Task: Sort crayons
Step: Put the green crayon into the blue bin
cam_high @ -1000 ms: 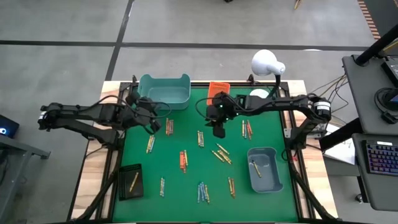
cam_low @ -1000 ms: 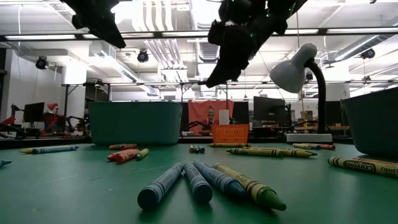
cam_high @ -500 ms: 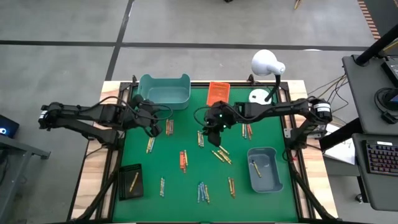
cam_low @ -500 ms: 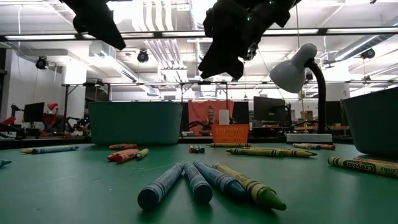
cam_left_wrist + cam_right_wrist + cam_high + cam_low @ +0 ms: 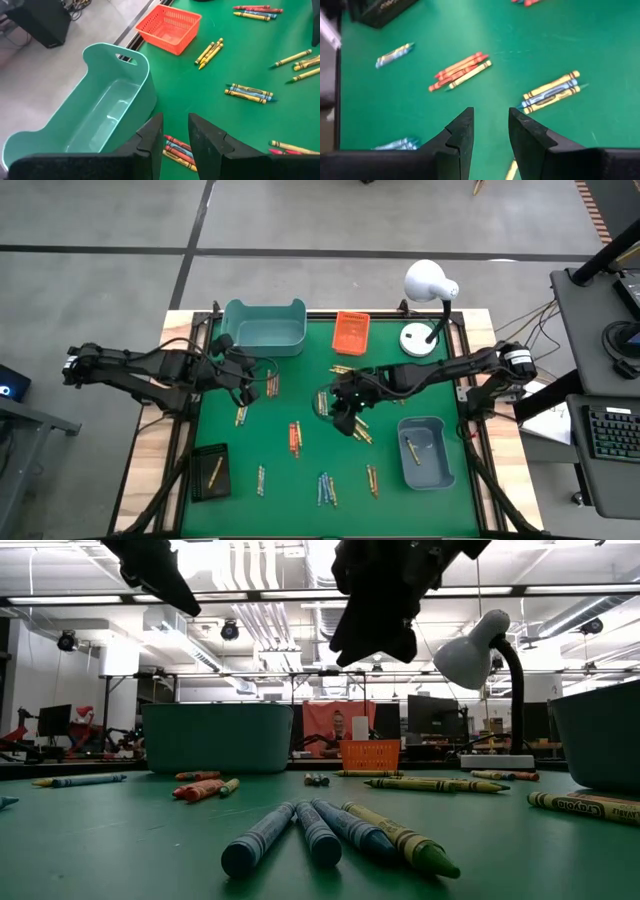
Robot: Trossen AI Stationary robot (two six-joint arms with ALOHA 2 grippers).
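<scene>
Crayons lie in small groups all over the green mat: an orange-red group, a blue group, yellow ones. My left gripper hangs open above the mat's far left, just in front of the teal bin. In its wrist view its fingers stand over a red-and-yellow group with nothing between them. My right gripper hangs open above the mat's middle. Its fingers are empty, with red crayons and yellow-blue crayons beyond them.
An orange basket stands at the far edge beside a white desk lamp. A grey-blue bin at the near right holds one yellow crayon. A black tray at the near left holds another.
My right gripper has swung from beside the orange basket toward the table's near edge, out over the mat's middle, and rolled about its own axis while staying high and open. The basket now shows whole. No crayon has moved.
</scene>
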